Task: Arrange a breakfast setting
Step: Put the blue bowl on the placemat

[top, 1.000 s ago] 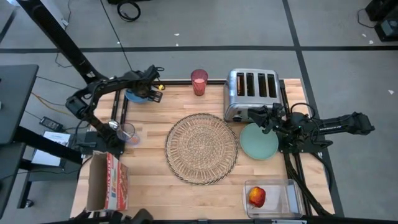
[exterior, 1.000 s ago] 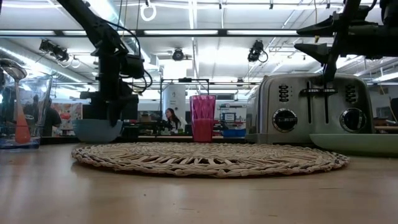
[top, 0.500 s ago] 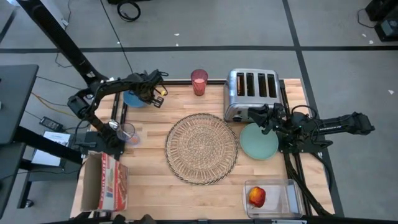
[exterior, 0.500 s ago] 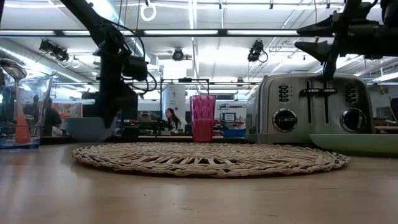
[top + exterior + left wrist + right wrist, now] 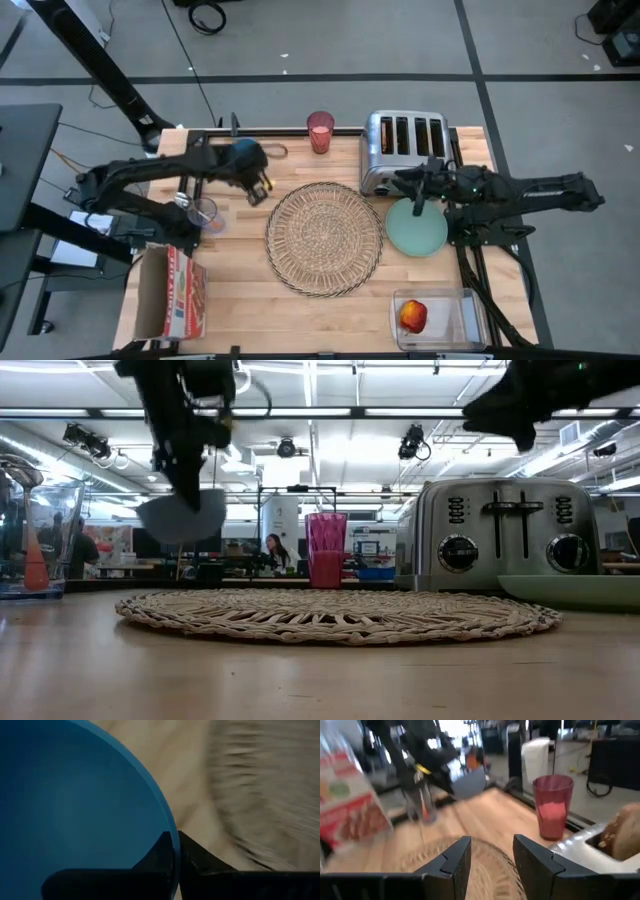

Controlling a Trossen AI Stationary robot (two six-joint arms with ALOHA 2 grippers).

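Floor (image 5: 400, 40): grey, divided by dark seam lines, with a coiled black cable (image 5: 208, 16) lying on it. Ceiling (image 5: 330, 435): long fluorescent strip lights and exposed pipework. A seated person (image 5: 272, 548) is visible at distant desks.

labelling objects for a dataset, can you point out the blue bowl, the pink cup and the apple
blue bowl (image 5: 75, 805): left wrist view, on its inner surface.
pink cup (image 5: 326, 550): low view, on the middle of its side wall.
apple (image 5: 413, 317): high view, on its top, inside the clear container.
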